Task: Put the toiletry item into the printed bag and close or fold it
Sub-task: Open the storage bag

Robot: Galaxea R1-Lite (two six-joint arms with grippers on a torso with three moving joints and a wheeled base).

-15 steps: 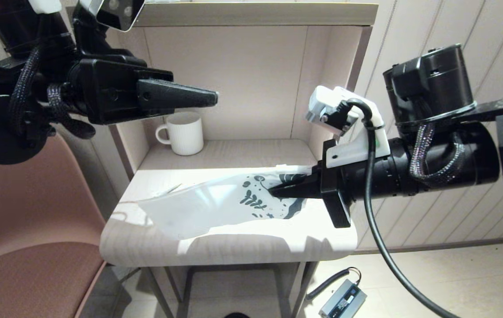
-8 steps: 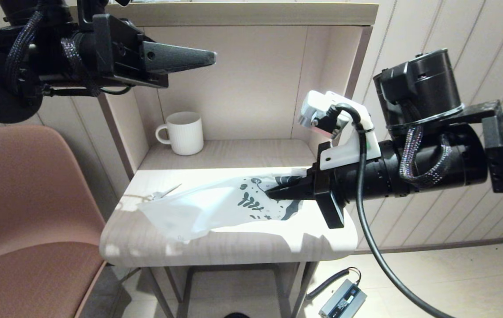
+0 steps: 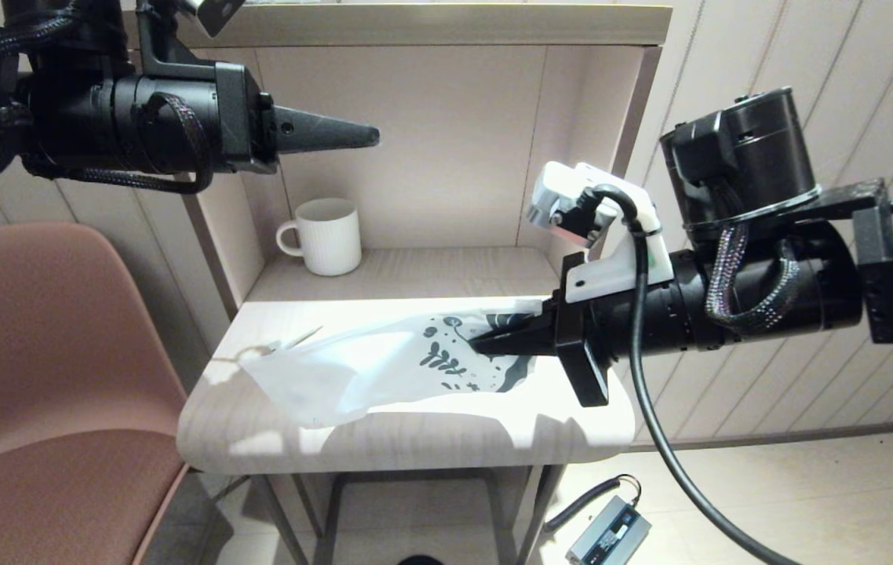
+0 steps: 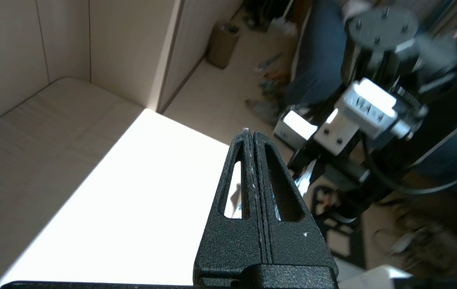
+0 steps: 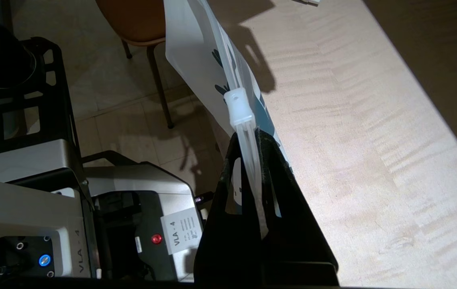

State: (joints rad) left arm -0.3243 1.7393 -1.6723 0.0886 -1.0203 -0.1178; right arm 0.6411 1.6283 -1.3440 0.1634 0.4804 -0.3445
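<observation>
The printed bag [image 3: 384,365] lies stretched across the small table [image 3: 415,439], blue leaf prints at its right end. My right gripper [image 3: 479,343] is shut on that end's zip-strip edge; in the right wrist view the strip and its clear slider [image 5: 238,106] run out between the closed fingers of the right gripper [image 5: 248,134], and the bag [image 5: 196,48] hangs beyond. A slim pale item [image 3: 293,341], apparently the toiletry item, lies on the table at the bag's left end. My left gripper [image 3: 374,138] is shut and empty, high above the table in front of the shelf; the left gripper [image 4: 249,132] holds nothing.
A white ribbed mug [image 3: 329,235] stands at the back left of the shelf niche. A brown chair [image 3: 38,377] is left of the table. A small grey device with a cable [image 3: 607,537] lies on the floor.
My left arm has moved sideways and turned, its shut gripper still high in front of the shelf. The right gripper with the bag has shifted slightly left, and the bag's left end crumpled a little.
</observation>
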